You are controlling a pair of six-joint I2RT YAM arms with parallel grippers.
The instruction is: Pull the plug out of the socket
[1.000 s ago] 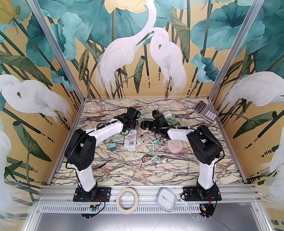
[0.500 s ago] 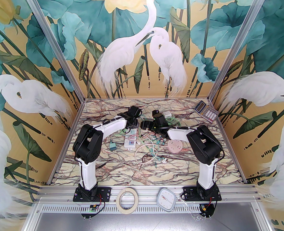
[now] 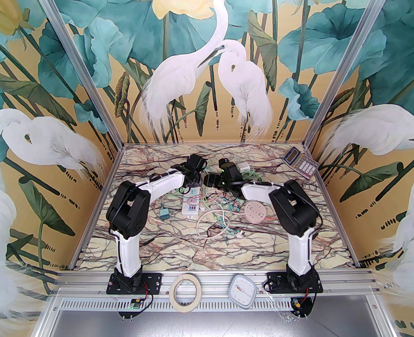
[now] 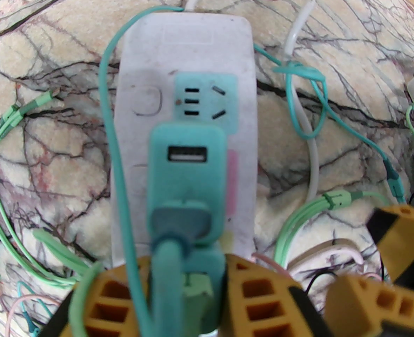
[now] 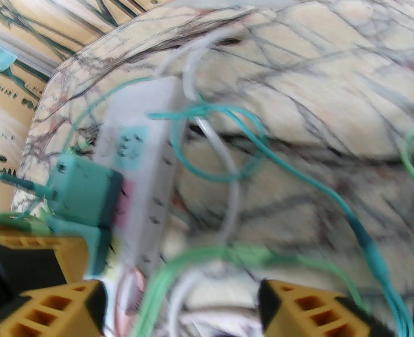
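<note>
- Fingers (image 4: 259, 300) of the left gripper (image 4: 187, 279) press against both sides of the teal plug (image 4: 186, 174), clamped low on its body.
- That teal plug sits seated in the white power strip (image 4: 193, 44), next to another with its USB port facing up. Just beyond that other plug, 1 teal socket face (image 4: 207, 100) shows its slots.
- On the right gripper (image 5: 179, 290), the 2 fingers (image 5: 52, 307) stand well apart and clamp nothing. Some green cables (image 5: 210, 255) lie across the gap.
- Lengthwise, the white power strip lies near the middle of the table (image 4: 35, 47), closer to the far edge than to the near one, with loose cables along its right side.
- At the table's far right corner rests a calculator (image 3: 300, 162); a round pink socket hub (image 3: 255, 212) lies right of the strip.
</note>
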